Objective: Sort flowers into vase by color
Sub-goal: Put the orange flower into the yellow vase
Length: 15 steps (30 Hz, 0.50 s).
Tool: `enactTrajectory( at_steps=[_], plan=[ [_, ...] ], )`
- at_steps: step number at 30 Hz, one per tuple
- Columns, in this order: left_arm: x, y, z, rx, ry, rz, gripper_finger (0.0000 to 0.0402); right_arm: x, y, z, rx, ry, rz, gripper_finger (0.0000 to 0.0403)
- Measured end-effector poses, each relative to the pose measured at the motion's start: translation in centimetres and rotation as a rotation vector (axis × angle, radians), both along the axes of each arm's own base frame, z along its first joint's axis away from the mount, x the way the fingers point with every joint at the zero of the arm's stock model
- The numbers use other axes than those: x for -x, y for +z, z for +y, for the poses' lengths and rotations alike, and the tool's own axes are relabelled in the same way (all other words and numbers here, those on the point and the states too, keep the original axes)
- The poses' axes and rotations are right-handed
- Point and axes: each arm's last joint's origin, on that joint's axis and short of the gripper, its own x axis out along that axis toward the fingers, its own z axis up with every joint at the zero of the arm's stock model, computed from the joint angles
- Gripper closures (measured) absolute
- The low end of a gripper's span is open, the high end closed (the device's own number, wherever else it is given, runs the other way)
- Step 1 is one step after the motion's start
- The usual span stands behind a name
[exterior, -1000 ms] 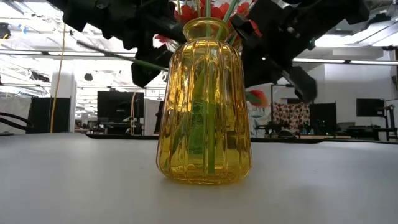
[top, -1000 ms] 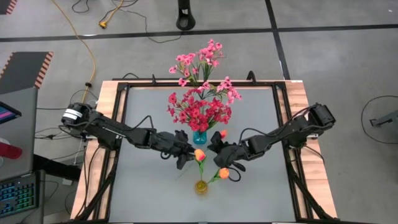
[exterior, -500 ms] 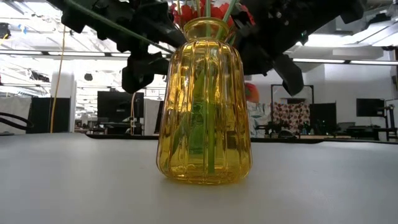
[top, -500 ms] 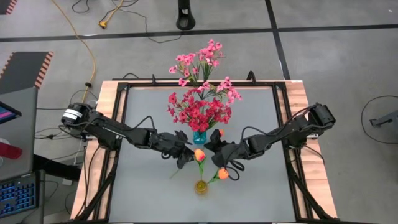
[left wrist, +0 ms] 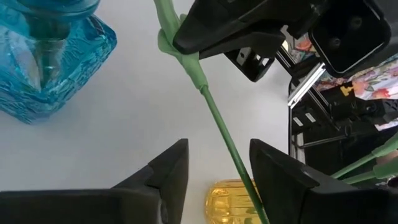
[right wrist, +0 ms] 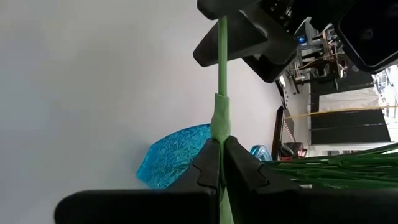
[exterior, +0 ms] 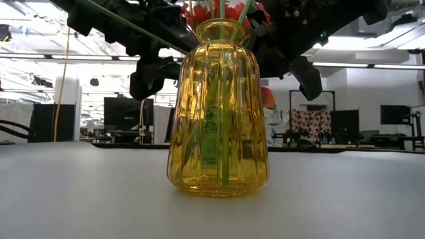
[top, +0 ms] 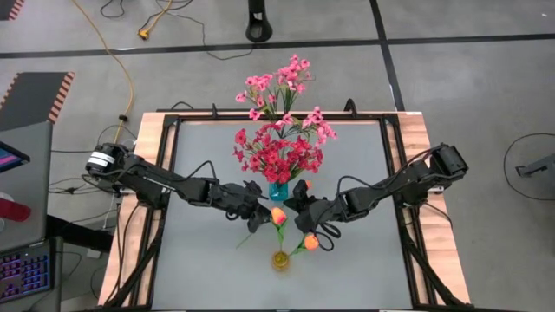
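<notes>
2 end effectors meet over the surface (top: pixel 199 269), just behind the yellow vase (top: pixel 280 259).
- Right end effector (right wrist: pixel 221 163): fingers closed tight on the stem (right wrist: pixel 221 74) of 1 orange bud (top: pixel 300 185), gripped by the wrapped joint, likely so it stays straight.
- Left end effector (left wrist: pixel 217 163): fingers apart, the stem running between them untouched; you seem placed to guide or take it.
- Yellow vase: 2 orange buds (top: pixel 278 215) already in.
- Blue vase (top: pixel 277 191): red flowers (top: pixel 276 156).

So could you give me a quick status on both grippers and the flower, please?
Right gripper shut on green stem. Left gripper open around it, above yellow vase. Blue vase close behind.
</notes>
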Motion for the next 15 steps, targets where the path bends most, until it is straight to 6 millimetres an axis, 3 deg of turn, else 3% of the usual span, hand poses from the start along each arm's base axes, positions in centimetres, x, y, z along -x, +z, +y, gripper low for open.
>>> enactTrajectory(
  at_steps=[15],
  plan=[
    [-0.02, -0.02, 0.17, 0.005, -0.012, 0.004, 0.0395, -0.03, -0.02, 0.02, -0.013, 0.025, 0.006, 0.0365]
  ],
)
